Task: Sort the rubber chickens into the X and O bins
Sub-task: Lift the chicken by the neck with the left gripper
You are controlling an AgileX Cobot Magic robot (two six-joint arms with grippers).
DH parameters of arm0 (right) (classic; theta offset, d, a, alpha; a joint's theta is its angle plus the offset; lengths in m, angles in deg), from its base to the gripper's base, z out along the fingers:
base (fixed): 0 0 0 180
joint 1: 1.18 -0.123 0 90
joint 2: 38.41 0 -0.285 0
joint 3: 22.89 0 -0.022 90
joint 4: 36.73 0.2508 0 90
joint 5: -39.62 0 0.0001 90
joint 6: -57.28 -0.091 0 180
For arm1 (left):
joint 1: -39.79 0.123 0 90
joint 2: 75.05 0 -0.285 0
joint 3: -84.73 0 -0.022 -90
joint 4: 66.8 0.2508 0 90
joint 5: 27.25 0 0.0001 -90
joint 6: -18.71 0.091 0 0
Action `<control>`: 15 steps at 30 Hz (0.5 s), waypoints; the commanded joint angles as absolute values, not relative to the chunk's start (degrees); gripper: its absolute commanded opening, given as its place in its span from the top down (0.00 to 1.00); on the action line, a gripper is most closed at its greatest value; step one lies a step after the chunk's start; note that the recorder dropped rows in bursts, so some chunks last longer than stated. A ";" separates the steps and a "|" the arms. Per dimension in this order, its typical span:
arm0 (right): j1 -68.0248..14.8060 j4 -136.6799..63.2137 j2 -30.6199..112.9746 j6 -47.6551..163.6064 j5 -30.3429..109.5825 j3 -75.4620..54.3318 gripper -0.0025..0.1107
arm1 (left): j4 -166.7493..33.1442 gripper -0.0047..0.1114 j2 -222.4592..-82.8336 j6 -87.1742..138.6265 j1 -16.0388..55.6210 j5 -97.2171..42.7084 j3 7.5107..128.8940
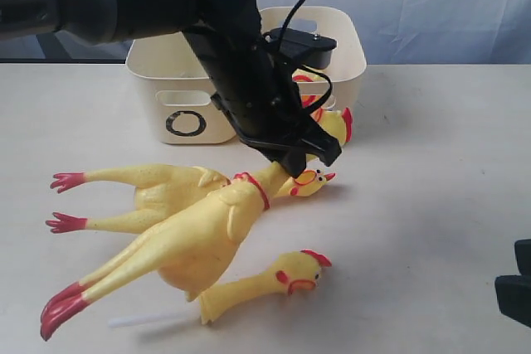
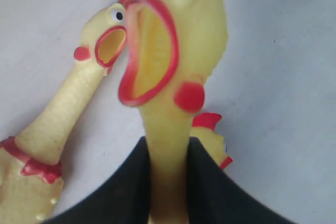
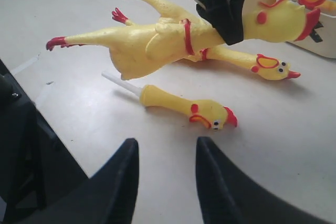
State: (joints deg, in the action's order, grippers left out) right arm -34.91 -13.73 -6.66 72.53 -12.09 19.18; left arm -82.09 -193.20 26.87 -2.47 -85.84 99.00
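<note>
- Clearly caught at the grab-and-lift step of the sorting.
- Held one long chicken point(image 1: 199, 242) by its thin neck with the left gripper point(image 1: 303, 155), near the middle of the outside view, just in front of the bins.
- Closed the black fingers point(image 2: 121, 192) down to a narrow gap, pressed on both sides of that neck, right under the big open red mouth.
- Found that chicken's head up off the table point(image 1: 431, 163), close to the bins.
- Found its fat body and red feet low on the left, lying partly over the other long chicken point(image 1: 158, 192).
- Saw the head on a stick point(image 1: 274, 278) lying alone at the bottom middle, touched by nothing.
- Had the right gripper point(image 3: 166, 145) spread wide and empty above bare table, apart from every toy, with only a corner of it at the lower right edge of the outside view.
- Spotted the O bin point(image 1: 149, 80) at the top middle, with a second bin point(image 1: 348, 64) right beside it.
- Could not find an X mark from here.
- Needed next, most likely: a lift high enough to pull the long legs free of the chicken below, then a short trip over the proper bin's rim and a let-go.
- Could not tell which bin fit this chicken.
</note>
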 commanded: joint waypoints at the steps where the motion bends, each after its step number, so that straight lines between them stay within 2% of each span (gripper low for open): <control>1: -34.97 -13.82 -7.03 72.65 -11.71 19.49 0.67 | -82.95 0.96 -190.79 26.84 -2.74 -86.62 99.65; 10: -34.97 -13.82 -7.03 72.65 -11.71 19.49 0.67 | -80.77 0.96 -185.60 28.81 -2.74 -86.95 99.65; 15: -34.97 -13.82 -7.03 72.65 -11.71 19.49 0.67 | -73.74 0.96 -183.16 31.11 -2.74 -81.54 99.65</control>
State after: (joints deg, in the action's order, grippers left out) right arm -34.91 -13.73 -6.66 72.53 -12.09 19.18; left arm -76.72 -184.80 29.89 -2.47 -84.53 99.27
